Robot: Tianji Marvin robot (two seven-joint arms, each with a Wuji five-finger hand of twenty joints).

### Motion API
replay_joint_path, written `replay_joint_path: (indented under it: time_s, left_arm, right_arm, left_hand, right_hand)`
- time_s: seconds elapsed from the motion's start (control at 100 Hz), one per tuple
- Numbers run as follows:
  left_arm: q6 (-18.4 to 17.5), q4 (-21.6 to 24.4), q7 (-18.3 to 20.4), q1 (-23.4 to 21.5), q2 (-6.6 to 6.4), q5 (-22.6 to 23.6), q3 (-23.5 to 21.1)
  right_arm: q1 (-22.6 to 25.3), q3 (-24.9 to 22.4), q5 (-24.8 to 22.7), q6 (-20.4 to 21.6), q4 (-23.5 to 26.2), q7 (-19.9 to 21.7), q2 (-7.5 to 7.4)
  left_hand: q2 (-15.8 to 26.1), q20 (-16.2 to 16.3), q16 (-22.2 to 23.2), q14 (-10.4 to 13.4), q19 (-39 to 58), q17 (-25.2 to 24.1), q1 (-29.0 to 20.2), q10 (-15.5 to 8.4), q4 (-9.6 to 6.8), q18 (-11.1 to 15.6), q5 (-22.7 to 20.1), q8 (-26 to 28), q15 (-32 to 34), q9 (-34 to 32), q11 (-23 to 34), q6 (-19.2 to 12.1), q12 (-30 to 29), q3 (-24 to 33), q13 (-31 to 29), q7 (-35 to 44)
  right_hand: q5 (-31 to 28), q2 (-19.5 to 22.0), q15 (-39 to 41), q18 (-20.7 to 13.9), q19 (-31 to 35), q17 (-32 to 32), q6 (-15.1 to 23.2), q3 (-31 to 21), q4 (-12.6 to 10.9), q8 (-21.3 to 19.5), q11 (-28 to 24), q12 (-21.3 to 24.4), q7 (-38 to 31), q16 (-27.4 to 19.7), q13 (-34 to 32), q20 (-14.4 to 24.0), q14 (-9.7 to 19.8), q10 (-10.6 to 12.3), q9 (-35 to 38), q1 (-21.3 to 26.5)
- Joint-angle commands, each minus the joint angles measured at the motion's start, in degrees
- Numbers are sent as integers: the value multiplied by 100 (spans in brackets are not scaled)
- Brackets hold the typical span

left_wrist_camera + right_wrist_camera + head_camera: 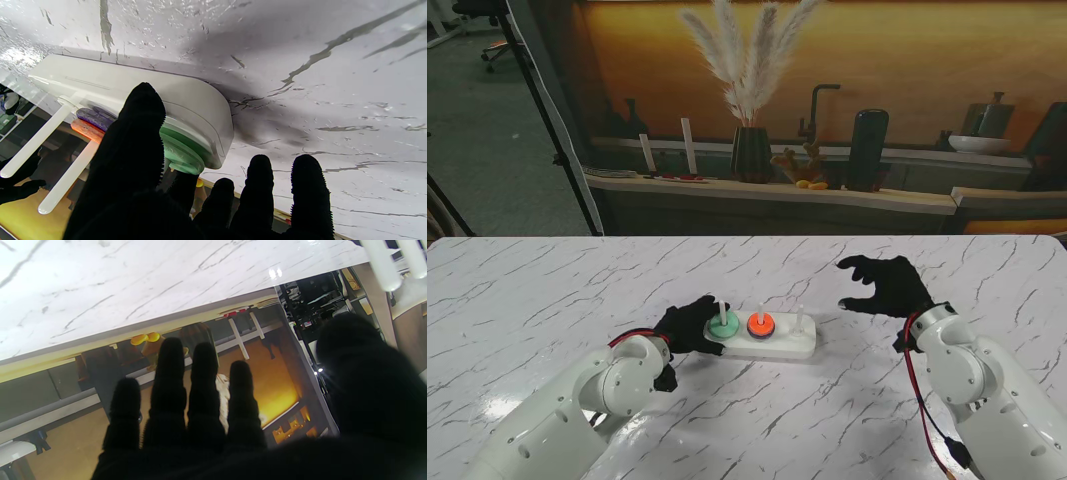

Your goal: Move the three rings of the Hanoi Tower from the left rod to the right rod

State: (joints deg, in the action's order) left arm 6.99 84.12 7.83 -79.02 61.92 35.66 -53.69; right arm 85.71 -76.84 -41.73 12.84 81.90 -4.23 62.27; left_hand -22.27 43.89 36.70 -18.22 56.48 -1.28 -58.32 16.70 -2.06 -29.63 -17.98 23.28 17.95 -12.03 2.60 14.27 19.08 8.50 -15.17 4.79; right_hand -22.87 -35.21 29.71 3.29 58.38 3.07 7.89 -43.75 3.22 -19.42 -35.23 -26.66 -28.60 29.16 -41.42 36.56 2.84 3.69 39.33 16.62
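Nearest, L hand (689,326) curls round the left end of the white Hanoi base (789,347) on the marble worktop (527,300), fingers at the green ring (722,325) on the left rod; firm grip unclear. Orange ring (760,323) over purple on mid rod; right rod (799,318) bare. Farther, R hand (882,286) hovers, fingers spread, holding nothing.

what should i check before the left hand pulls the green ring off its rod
1. Green ring on the left rod: ok.
2. Left hand at the green ring: ok, thumb lies across it; a firm hold, cannot tell.
3. Middle rod: not ok for the green ring if it is larger, orange ring already sits on purple ring there.
4. Right rod free: ok, it is bare.
5. Right hand out of the way: ok, open, off to the right of the white base.
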Motion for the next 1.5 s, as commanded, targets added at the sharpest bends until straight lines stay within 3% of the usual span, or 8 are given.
replay_joint_path:
  time_s: [0.0, 0.12, 0.3, 0.62, 0.83, 1.06, 1.49]
  left_arm:
    - [-96, -7, 86, 8, 12, -23, 24]
    - [-45, -25, 0, -2, 36, -37, 31]
    - [-29, -29, -65, -24, 51, -53, 14]
    - [45, -52, -207, -33, 84, -49, 31]
    - [50, -72, -276, -33, 103, -69, 36]
    - [14, -117, -368, -32, 135, -172, 24]
    - [119, 212, -72, -160, 101, -448, -303]
  right_arm:
    - [45, 14, 2, 19, 0, 6, 22]
    - [49, 13, 14, 22, -3, 14, 22]
    - [47, 24, 6, 13, -12, 17, 20]
    - [51, 23, 5, 18, -23, 10, 20]
    - [59, 21, 2, 12, -31, 17, 18]
    - [59, 5, 25, 20, -36, 48, 16]
    - [66, 28, 84, -4, -70, 137, 7]
  left_hand:
    - [47, 211, 164, -66, 378, 43, -63, 47, 35, -270, -58, 46, 181, -138, 16, 32, 107, -140, -124, 66]
    - [391, 426, 487, -75, 782, 177, -223, 69, 67, -242, -206, 100, 503, -339, 98, -1, 193, -334, -258, 152]
    - [571, 439, 557, -63, 851, 194, -340, 54, 64, -217, -418, 171, 615, -456, 144, -109, 226, -415, -289, 287]
    - [1183, 459, 657, -50, 1074, 331, -948, -6, 143, -235, -1090, 801, 888, -840, 356, -421, 327, -769, -451, 1160]
    - [1150, 487, 687, -63, 1205, 423, -1177, -39, 179, -270, -1062, 1213, 1013, -881, 491, -511, 354, -821, -551, 1520]
    - [1222, 572, 745, -102, 1430, 653, -1299, -52, 236, -394, -1118, 1224, 1209, -1021, 681, -559, 374, -810, -768, 1620]
    - [1567, 582, 629, -194, 1430, 820, -1263, -12, 338, -618, -1162, 1046, 1232, -1108, 771, -577, 281, -941, -867, 1627]
  right_hand:
    - [7, 81, 91, 1863, -1, -31, 79, 82, -89, -121, -70, -66, -66, 78, -94, 70, -4, 105, 114, -66]
    - [11, 89, 95, 1864, -2, -33, 93, 94, -88, -120, -73, -69, -71, 80, -103, 67, -11, 101, 127, -53]
    - [16, 90, 94, 1866, -1, -34, 102, 107, -90, -118, -68, -69, -77, 80, -100, 64, -5, 102, 118, -31]
    - [32, 95, 86, 1856, 6, -29, 72, 123, -92, -111, -56, -65, -81, 76, -86, 60, 3, 97, 90, -25]
    - [33, 96, 84, 1858, 13, -25, 43, 123, -95, -105, -52, -60, -83, 74, -82, 58, 4, 97, 80, -32]
    - [32, 102, 80, 1852, 10, -34, -7, 112, -99, -98, -51, -55, -78, 72, -73, 55, 2, 95, 74, -49]
    - [22, 124, 82, 1846, 7, -42, -47, 114, -96, -88, -52, -51, -63, 73, -65, 51, -1, 90, 70, -79]
